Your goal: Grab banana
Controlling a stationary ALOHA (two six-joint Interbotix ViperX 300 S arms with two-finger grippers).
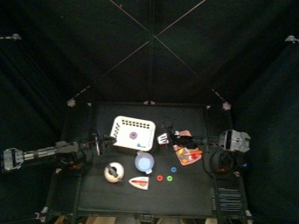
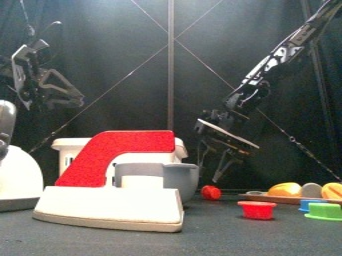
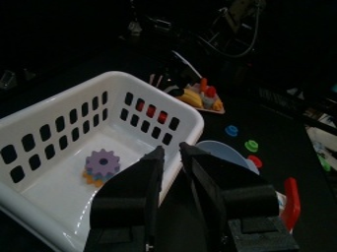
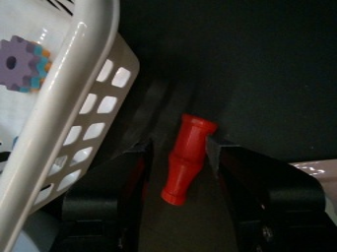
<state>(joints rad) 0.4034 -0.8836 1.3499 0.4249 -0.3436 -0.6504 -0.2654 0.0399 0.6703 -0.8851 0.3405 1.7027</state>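
Much is hidden at table height in the front view. A large red and white toy [image 2: 114, 180] fills the foreground and covers most of the white slotted basket [image 2: 64, 150] behind it. A white rounded object [image 2: 16, 172] is cut off at the left edge.

The banana [image 2: 283, 188] appears to be the yellow curved piece low at the far right of that view. It lies among other toy food partly cut off by the edge, behind a small red cup [image 2: 257, 208] and well apart from both grippers. Its shape is hard to confirm.

The left wrist view looks into the basket [image 3: 79, 123]. It holds a purple gear-shaped toy [image 3: 102, 162] on its floor, with a blue dish [image 3: 224, 157] just outside its wall.

The left gripper [image 3: 175, 162] hovers over the basket. Its jaws are a narrow gap apart with nothing between them.

The right gripper [image 4: 182, 148] hangs beside the basket's outer wall. Its jaws are spread on either side of a red peg [image 4: 184, 162] lying on the table [image 4: 263, 59], without clearly pressing it.
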